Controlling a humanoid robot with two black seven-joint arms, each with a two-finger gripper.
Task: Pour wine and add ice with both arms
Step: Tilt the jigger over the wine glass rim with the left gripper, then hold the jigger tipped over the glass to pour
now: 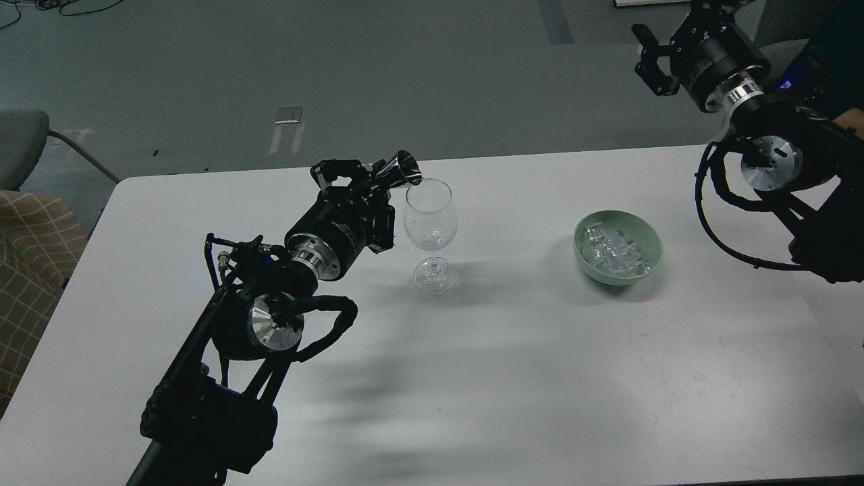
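A clear wine glass [430, 223] stands upright on the white table [513, 364], left of centre. My left gripper [374, 181] is shut on a small shiny metal measuring cup [402, 169], tilted with its mouth over the glass's left rim. I cannot make out any wine in the cup or the glass. A pale green bowl [650, 236] to the right holds several clear ice cubes [613, 253]. My right gripper [649, 57] hangs high at the far right, above the floor beyond the table; its fingers stand apart and empty.
A grey chair [20, 145] and a checked cloth [30, 270] stand off the table's left edge. The table's far edge runs just behind the glass. Floor cables [61, 7] lie at the top left.
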